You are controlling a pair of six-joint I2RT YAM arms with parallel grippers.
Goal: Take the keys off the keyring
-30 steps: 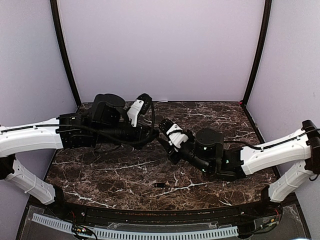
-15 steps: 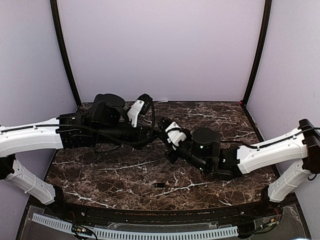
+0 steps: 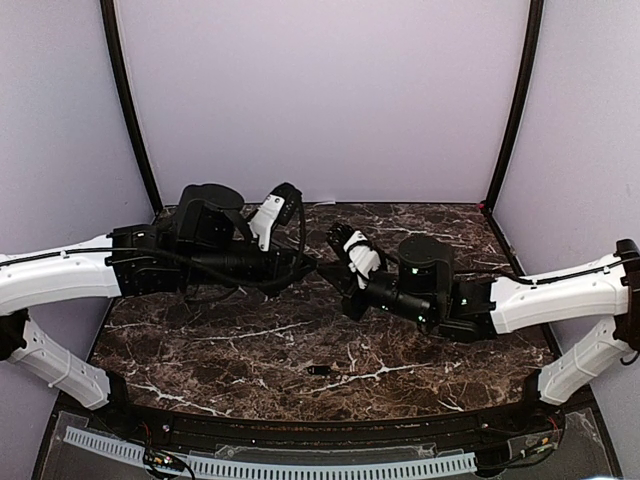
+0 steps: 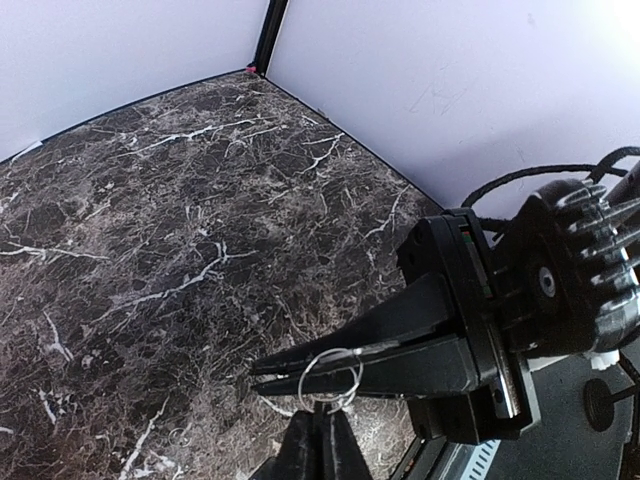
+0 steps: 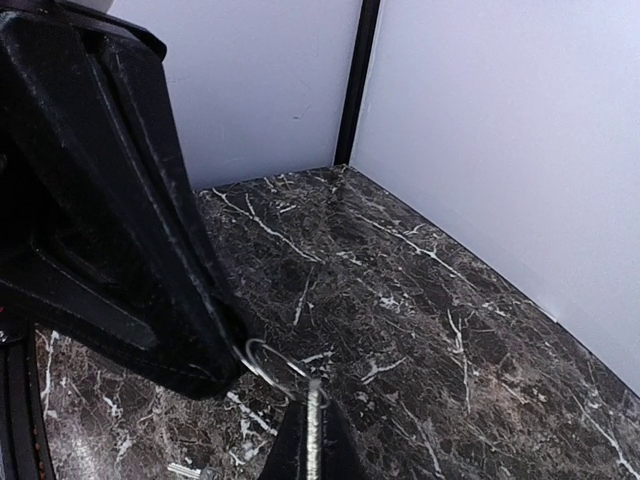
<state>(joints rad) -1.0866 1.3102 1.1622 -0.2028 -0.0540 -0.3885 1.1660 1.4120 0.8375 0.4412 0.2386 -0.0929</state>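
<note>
A thin silver keyring (image 4: pixel 299 383) hangs in mid-air between both grippers above the marble table. My left gripper (image 4: pixel 321 409) is shut on its lower edge. My right gripper (image 4: pixel 254 376) comes in from the right and is shut across the ring. In the right wrist view the ring (image 5: pixel 267 376) runs from my right gripper (image 5: pixel 313 386) to the left gripper's black fingers (image 5: pixel 205 335). No key shows on the ring. One small dark key (image 3: pixel 320 370) lies on the table near the front; it also shows in the right wrist view (image 5: pixel 185 468). From above the left gripper (image 3: pixel 310 263) and right gripper (image 3: pixel 335 270) meet mid-table.
The dark marble table (image 3: pixel 230 345) is closed in by pale walls at the back and sides, with black corner posts (image 3: pixel 130 110). A white slotted rail (image 3: pixel 300 468) runs along the front edge.
The right wrist has swung toward the back and slightly right, still meeting the left gripper. The left arm has shifted a little up. The key on the table has not moved.
</note>
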